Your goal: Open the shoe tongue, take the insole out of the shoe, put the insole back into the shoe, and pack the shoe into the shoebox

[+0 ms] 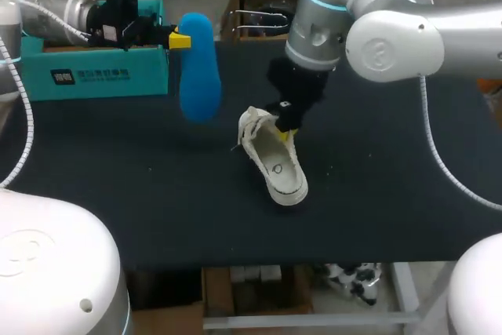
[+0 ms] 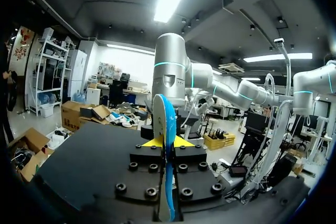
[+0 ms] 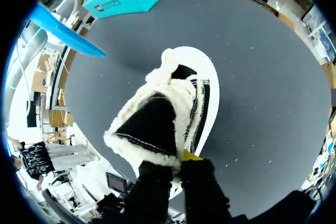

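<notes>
The white fleece-lined canvas shoe [image 1: 276, 164] lies on the black table [image 1: 118, 194], its rim pinched by the right gripper [image 1: 286, 125]. Farther back, the left gripper [image 1: 179, 39] clamps the blue foam insole [image 1: 198, 68] aloft. I'd hold the mouth wide and feed the insole in toe-first.

Of right gripper [image 3: 176, 163], end sunk in collar of white fleece-lined shoe [image 3: 202, 93]; grip on collar not to tell, same in head view. Black flap [image 3: 149, 124] with fleece edge: tongue or heel part, unclear. Small mark inside shoe in head view too small to read. Blue foam insole [image 2: 167, 119] edge-on in left wrist view, lower end at bottom edge of picture, yellow tips showing on either side. Teal cardboard shoebox [image 1: 94, 76]: inside out of sight, top partly behind left arm [image 1: 63, 9]; cut by rim in right wrist view.
</notes>
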